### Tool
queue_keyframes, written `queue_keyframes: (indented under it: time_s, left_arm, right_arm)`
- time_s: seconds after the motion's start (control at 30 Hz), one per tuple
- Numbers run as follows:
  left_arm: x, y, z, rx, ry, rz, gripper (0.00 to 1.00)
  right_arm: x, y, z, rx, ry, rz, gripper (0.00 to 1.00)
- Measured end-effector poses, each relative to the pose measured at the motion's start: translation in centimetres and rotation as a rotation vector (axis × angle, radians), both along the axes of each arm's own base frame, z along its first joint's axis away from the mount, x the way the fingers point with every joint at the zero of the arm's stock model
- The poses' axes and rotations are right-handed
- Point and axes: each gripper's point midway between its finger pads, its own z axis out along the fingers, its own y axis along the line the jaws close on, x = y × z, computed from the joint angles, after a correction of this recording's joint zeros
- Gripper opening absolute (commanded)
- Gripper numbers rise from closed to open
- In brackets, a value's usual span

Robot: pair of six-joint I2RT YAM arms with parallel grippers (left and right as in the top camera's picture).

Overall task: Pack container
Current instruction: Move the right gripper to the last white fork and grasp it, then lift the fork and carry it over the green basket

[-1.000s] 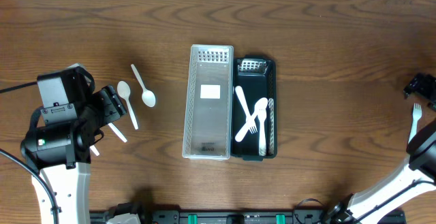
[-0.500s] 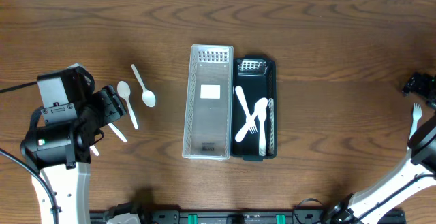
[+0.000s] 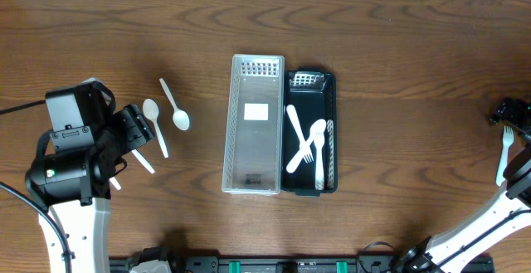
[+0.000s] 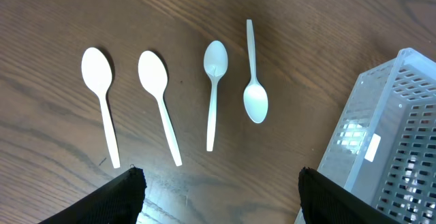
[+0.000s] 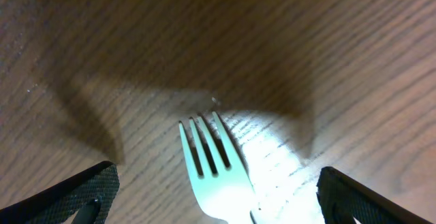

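Note:
A clear perforated bin [image 3: 254,124] and a black bin [image 3: 311,130] stand side by side mid-table; the black one holds white forks. Several white spoons [image 4: 216,88] lie on the wood left of the bins, two showing in the overhead view [image 3: 174,107]. My left gripper [image 4: 218,186] is open above the wood by the spoons. A white fork [image 3: 505,150] lies at the far right edge. My right gripper [image 5: 214,200] is open low over that fork [image 5: 214,166], a finger on each side of its tines.
The clear bin's corner [image 4: 381,135] sits at the right of the left wrist view. The table's right edge is close to the right gripper [image 3: 513,114].
My right gripper has moved down toward the fork at the right edge. The left arm has not moved.

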Motion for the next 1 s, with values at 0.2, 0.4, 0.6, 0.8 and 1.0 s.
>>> queue_keyframes:
  time_s: [0.2, 0.4, 0.6, 0.8, 1.0]
  left_arm:
    - [0.0, 0.0, 0.0, -0.001, 0.0, 0.001, 0.74]
    - [0.0, 0.0, 0.0, -0.001, 0.0, 0.001, 0.74]
    - [0.0, 0.0, 0.0, -0.002, 0.0, 0.002, 0.74]
    - [0.0, 0.0, 0.0, -0.002, 0.0, 0.002, 0.74]
    - [0.0, 0.0, 0.0, -0.001, 0.0, 0.001, 0.74]
  right_arm:
    - [0.0, 0.7, -1.0, 0.019, -0.036, 0.002, 0.95]
    - [-0.1, 1.0, -1.0, 0.013, -0.053, 0.001, 0.89]
    - [-0.3, 1.1, -1.0, 0.018, -0.047, -0.006, 0.66]
    - [-0.5, 1.2, -1.0, 0.021, -0.043, -0.015, 0.52]
    - [-0.6, 1.3, -1.0, 0.024, -0.038, -0.023, 0.43]
